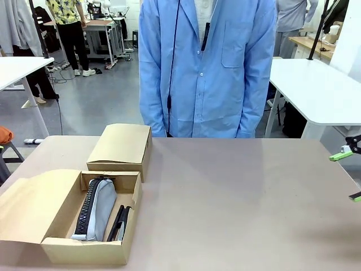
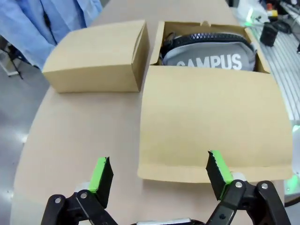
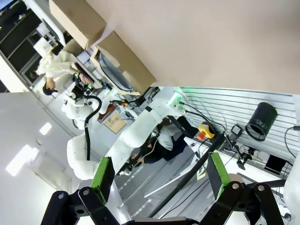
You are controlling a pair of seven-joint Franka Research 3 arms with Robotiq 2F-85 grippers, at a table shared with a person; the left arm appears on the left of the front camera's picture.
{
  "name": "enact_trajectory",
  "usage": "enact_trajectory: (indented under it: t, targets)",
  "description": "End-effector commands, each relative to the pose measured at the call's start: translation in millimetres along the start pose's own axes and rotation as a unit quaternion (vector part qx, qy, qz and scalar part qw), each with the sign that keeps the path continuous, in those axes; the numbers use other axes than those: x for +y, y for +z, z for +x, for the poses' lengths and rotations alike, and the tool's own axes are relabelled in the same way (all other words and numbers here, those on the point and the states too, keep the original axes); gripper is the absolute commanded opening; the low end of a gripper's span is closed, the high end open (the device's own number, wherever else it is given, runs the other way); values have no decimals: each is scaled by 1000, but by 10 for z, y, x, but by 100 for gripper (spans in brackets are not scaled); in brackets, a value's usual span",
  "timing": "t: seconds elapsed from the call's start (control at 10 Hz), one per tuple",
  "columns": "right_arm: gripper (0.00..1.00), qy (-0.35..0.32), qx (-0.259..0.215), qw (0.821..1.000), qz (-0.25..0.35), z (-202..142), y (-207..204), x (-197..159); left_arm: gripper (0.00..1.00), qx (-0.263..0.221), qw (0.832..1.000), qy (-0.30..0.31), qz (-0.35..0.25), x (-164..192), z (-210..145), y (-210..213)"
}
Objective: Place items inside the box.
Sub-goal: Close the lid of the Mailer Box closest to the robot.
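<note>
We see our left gripper [image 2: 157, 176] spread wide, holding nothing, above the flap of the big box [image 1: 25, 206]. Inside the box lie the pouch [image 1: 96, 209] and a black pen [image 1: 117, 222]. Our right gripper [image 1: 352, 169] is wide too, at the table's [image 1: 242, 197] right edge. Behind sits a small box [image 1: 121, 148], then a person [image 1: 206, 65].

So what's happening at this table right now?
Nothing is being handled. The open box already holds the zip pouch, with the stapler and pen beside it; its lid flap lies folded out. The smaller box sits closed behind it. Both the left gripper and right gripper are open and empty, and the person stands back.
</note>
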State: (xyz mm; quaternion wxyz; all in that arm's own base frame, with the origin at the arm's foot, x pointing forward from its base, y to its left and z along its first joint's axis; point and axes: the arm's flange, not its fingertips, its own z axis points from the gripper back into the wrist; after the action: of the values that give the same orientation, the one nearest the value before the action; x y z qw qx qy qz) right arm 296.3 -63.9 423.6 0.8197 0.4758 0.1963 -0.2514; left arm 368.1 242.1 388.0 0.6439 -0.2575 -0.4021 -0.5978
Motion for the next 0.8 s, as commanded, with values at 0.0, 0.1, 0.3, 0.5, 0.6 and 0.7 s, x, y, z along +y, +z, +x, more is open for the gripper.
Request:
enact_trajectory:
  t: [0.0,0.1,0.3,0.5,0.6,0.7]
  targets:
    - [100,-4,1,1000,1,-26,25,4,100,-6,1000,12,-7,10,-89,-71]
    - [100,-4,1,1000,1,-26,25,4,100,31,999,-41,-19,-30,-77,-214]
    - [100,-4,1,1000,1,-26,25,4,100,32,997,-56,-52,16,-318,-384]
    - [100,-4,1,1000,1,-26,25,4,100,46,994,-43,-91,21,-489,-487]
    - [100,-4,1,1000,1,-26,25,4,100,50,993,-34,-97,29,-550,-568]
    - [100,-4,1,1000,1,-26,25,4,100,45,992,-33,-109,40,-570,-658]
